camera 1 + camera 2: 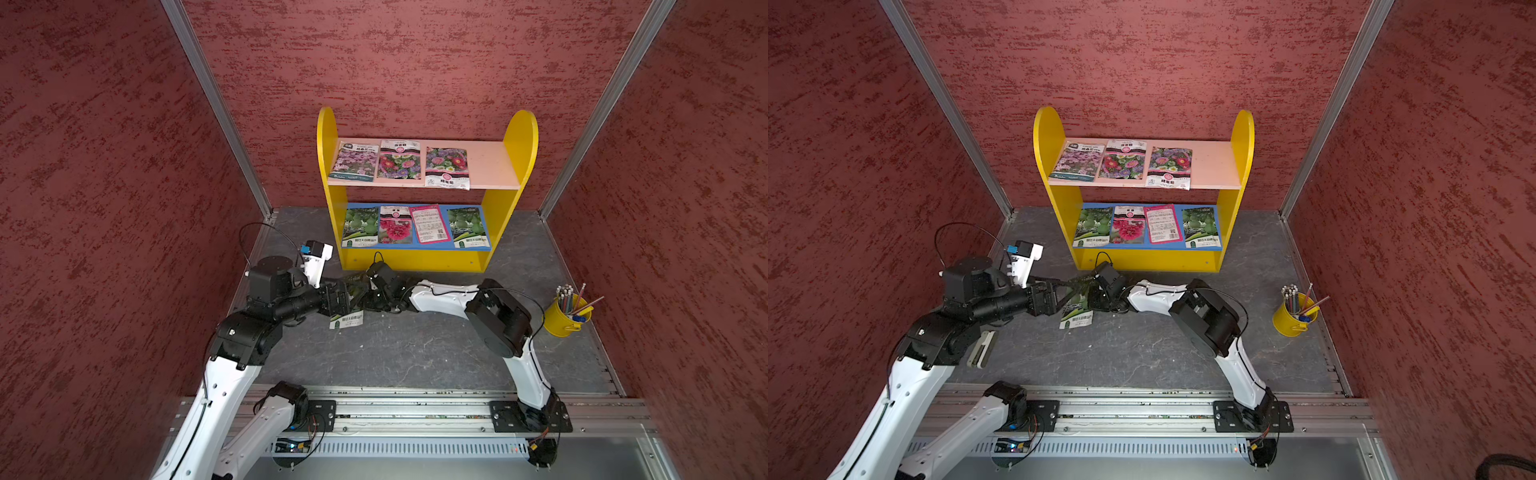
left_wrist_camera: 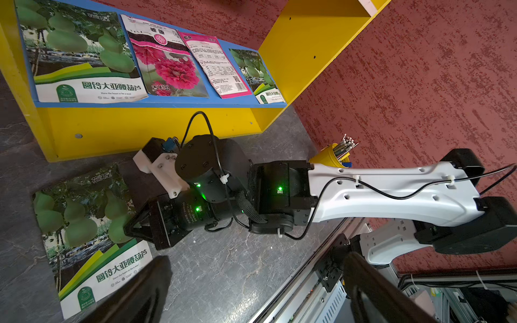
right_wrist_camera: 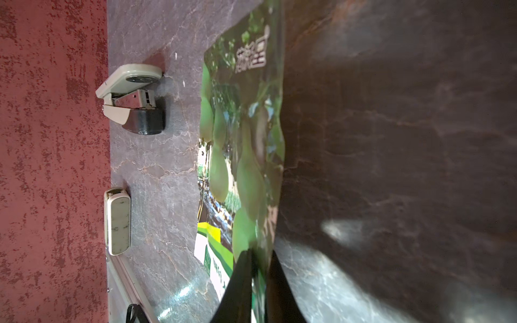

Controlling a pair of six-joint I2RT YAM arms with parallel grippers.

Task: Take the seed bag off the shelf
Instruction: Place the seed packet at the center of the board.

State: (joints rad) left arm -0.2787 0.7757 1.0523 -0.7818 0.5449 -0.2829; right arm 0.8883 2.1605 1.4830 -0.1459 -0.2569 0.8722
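The seed bag (image 2: 84,237) lay on the table (image 1: 415,353) at 7 o'clock from the shelf (image 1: 415,262), its edge pinched in the right hand (image 3: 259,258), the left hand (image 2: 257,260) wide open and empty, and pulling back too soon could drag it.

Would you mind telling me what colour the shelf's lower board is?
Blue. The lower board shows best in the left wrist view, beneath the row of seed packets.

In a top view the left arm (image 1: 299,305) and right arm (image 1: 440,295) cover most of the seed bag (image 1: 347,320).
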